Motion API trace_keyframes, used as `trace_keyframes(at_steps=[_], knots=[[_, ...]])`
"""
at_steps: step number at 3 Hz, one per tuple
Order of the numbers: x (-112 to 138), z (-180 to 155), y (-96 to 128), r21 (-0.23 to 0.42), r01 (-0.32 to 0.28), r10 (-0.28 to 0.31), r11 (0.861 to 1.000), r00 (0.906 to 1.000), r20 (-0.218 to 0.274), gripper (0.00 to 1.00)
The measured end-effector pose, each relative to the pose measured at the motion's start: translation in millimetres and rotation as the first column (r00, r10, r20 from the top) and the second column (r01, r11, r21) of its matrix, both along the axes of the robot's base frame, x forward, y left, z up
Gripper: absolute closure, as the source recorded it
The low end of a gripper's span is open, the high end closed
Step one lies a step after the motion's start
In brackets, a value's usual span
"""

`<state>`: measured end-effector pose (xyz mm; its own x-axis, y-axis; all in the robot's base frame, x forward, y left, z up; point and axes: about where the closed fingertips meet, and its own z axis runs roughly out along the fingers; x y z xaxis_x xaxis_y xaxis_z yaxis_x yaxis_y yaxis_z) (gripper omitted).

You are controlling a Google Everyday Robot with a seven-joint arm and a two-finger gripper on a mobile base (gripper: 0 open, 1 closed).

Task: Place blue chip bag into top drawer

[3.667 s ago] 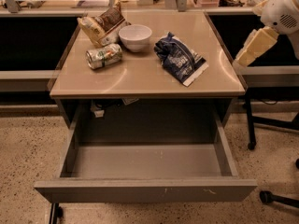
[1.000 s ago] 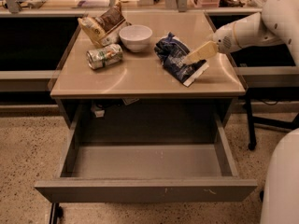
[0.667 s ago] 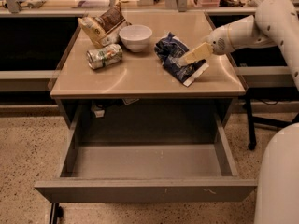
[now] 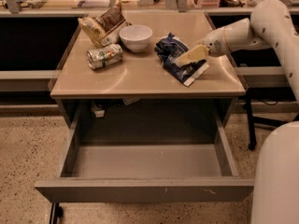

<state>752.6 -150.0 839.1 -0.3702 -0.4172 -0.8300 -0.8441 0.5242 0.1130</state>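
One arm [image 4: 243,31] stretched leftward; gripper [image 4: 182,59] over blue chip bag [image 4: 166,47]

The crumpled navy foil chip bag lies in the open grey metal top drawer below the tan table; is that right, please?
Not quite: in the camera view the crumpled navy foil chip bag lies on the tan table, with the gripper at it. The grey metal top drawer is indeed open below.

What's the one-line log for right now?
claw: at blue chip bag | bag: lying on table | top drawer: open
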Motion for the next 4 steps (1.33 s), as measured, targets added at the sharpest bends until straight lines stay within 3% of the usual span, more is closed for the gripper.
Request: trace_keyframes(at_steps=[3,4], knots=[[0.0,-0.1,0.1,0.000,0.000,0.000,1.000,1.0000,0.000,0.89],[0.0,-0.1,0.1,0.000,0.000,0.000,1.000,1.0000,0.000,1.00]])
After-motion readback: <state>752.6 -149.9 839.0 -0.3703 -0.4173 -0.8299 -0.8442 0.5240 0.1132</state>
